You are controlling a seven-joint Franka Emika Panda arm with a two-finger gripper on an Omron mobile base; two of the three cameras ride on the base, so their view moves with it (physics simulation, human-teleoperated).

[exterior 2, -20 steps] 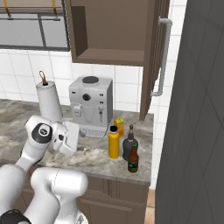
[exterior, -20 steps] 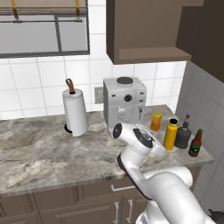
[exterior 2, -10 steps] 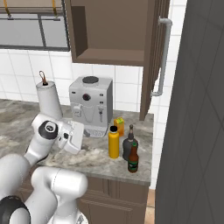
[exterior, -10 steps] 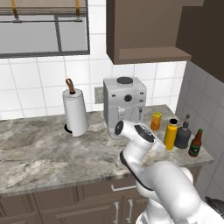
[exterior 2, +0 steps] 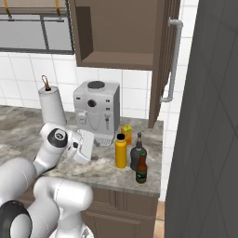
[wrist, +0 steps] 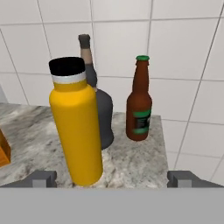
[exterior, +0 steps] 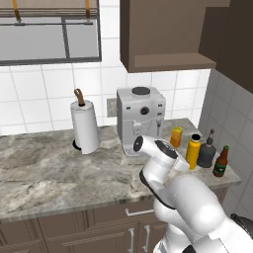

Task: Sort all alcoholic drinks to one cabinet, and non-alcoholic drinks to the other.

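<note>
A: The drinks stand together at the right end of the marble counter (exterior: 59,173), under the open cabinet (exterior 2: 116,32). The yellow-orange bottle (wrist: 76,127) with its black cap is nearest the hand camera; the squat black bottle (wrist: 103,116) sits just behind it, partly hidden, and the brown beer bottle (wrist: 139,103) with the green label stands beside that, close to the tiled wall.

B: And the juice carton?

A: The orange carton (exterior: 176,137) stands by the coffee machine (exterior: 141,118), a little apart from the three bottles. In the hand view only its corner shows at the left edge.

B: What is in the cabinets?

A: The cabinet above the coffee machine has its door (exterior 2: 165,60) swung out, with the long grey handle (exterior 2: 171,60) on it. The part of its inside that shows, including the bottom board, holds no bottle. The dark panel above the drinks is this cabinet's open door.

B: What about the gripper?

A: The gripper (wrist: 111,179) is low over the counter and faces the bottles. Its two fingertips are spread wide, one at each side of the bottom of the hand view, and grip nothing; the yellow-orange bottle stands ahead of the gap, clear of both tips.

B: Anything else on the counter?

A: A paper towel roll (exterior: 85,126) stands upright on its holder, left of the coffee machine.
</note>
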